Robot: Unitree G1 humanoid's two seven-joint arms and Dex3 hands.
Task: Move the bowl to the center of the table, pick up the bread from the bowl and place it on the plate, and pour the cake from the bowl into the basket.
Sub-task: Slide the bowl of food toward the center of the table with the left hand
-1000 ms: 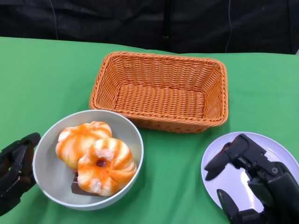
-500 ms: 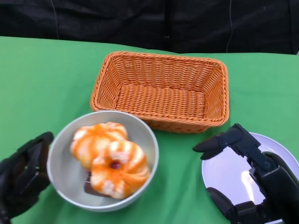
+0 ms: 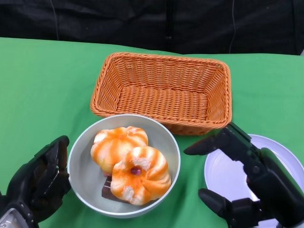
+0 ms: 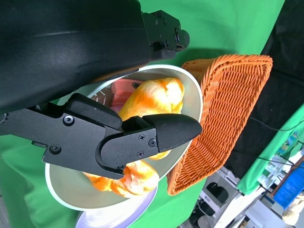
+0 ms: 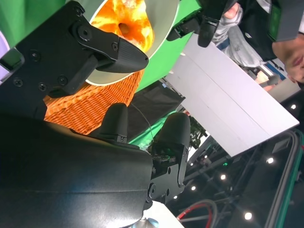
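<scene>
The left hand sits low at the left, right up against the bowl. Its fingers are spread along the bowl's outer wall, and it grips nothing that I can see. I think it is pushing the bowl to the middle, not lifting it.

The bowl is round and pale gray. It rests on the green table, just in front of the basket, and its far rim nearly touches the basket's near wall. Inside are two puffy orange and white buns, one partly on top of the other. A dark brown cake peeks out under them.

The right hand is off to the right, hovering over the white plate. Its fingers are partly apart and hold nothing. One finger points left toward the bowl.

The buns lie to the left of the right hand, and that hand is close to both them and the plate. So the right hand looks best placed to reach left, take a bun from the top, and carry it back to the plate.
</scene>
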